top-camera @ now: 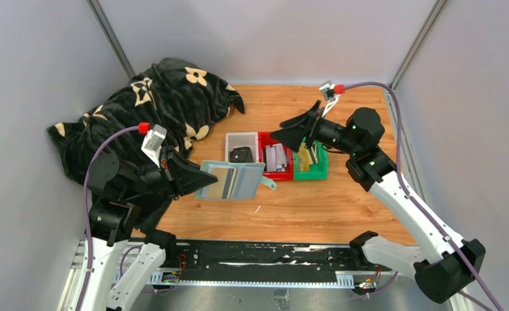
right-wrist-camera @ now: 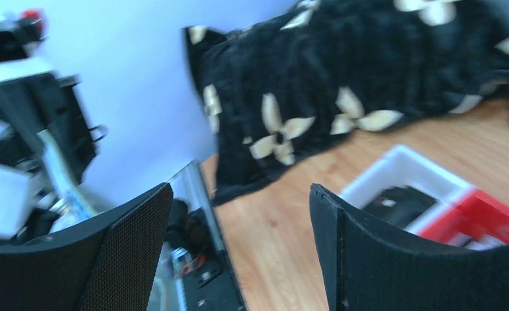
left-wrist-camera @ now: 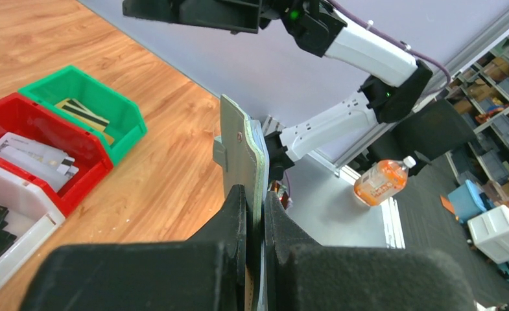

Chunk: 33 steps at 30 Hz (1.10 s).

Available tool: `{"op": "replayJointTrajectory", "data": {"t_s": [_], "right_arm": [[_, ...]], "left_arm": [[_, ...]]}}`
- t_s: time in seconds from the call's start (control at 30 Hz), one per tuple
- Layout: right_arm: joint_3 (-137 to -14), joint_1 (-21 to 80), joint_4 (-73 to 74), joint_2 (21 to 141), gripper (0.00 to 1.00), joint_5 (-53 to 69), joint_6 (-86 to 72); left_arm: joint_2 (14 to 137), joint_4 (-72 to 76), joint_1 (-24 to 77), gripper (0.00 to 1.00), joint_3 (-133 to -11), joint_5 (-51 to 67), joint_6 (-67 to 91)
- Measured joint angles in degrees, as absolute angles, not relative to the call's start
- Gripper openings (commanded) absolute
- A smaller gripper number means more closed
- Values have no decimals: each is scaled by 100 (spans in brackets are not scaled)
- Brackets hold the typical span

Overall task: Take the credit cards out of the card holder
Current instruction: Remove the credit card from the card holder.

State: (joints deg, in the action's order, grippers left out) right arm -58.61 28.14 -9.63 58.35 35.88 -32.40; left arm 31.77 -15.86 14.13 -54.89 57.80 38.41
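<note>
The card holder, sage green outside and pale teal inside, hangs open above the table. My left gripper is shut on its left edge. A yellowish card shows in its slots. In the left wrist view the holder stands edge-on between my shut fingers. My right gripper is open and empty, hovering over the trays; its wrist view shows the jaws wide apart. Black cards lie in the white tray, silvery-white cards in the red tray, gold cards in the green tray.
The white tray, red tray and green tray stand side by side mid-table. A black cloth with cream flowers is heaped at the back left. Grey walls close in three sides.
</note>
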Motion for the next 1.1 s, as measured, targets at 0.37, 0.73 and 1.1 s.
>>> {"op": "replayJointTrajectory", "data": {"t_s": [0.37,0.73,1.1], "right_arm": [[-5896,4316,-1940,6169,78,4910,-3483],[-5894,4840,-2102,6193,72,5098,-3376],[-5924,5061,-1280,6292,53,4901,-2458]], "left_arm": [[3155,-1658,1413,0,-5461,5981,3570],[3155,-1865,1413,0,-5463,6003,3339],[3153,-1951,1413,0,-5463,6152,3312]]}}
